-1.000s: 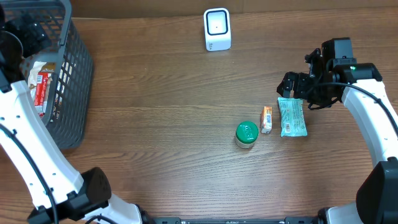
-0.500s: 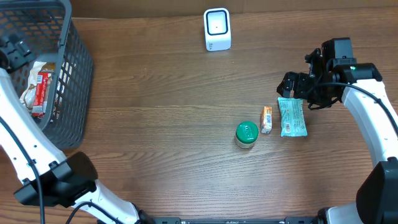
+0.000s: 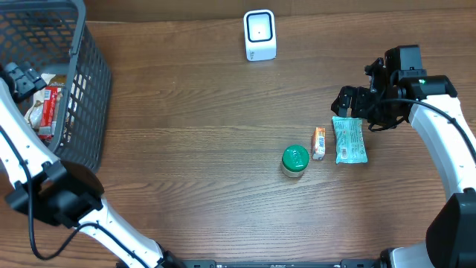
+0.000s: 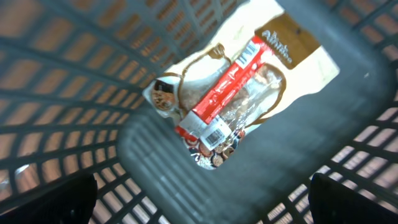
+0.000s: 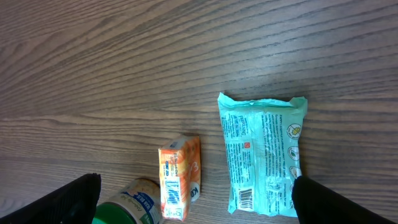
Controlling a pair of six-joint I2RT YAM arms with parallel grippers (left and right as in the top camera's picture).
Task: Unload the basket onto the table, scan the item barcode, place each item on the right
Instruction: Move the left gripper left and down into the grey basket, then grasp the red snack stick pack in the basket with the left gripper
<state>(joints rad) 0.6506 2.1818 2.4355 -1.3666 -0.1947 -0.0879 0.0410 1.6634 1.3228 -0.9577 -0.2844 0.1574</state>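
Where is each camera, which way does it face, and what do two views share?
Overhead: above the table, facing straight down; left arm and right arm show.
Left wrist: above the basket, facing down at a red packet; left gripper tips show.
Right wrist: facing down at the teal packet; right gripper tips show.
Shared: overhead also shows the teal packet.

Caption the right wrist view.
Open right claw over teal plastic packet, small orange box, green-lidded jar on wood table.
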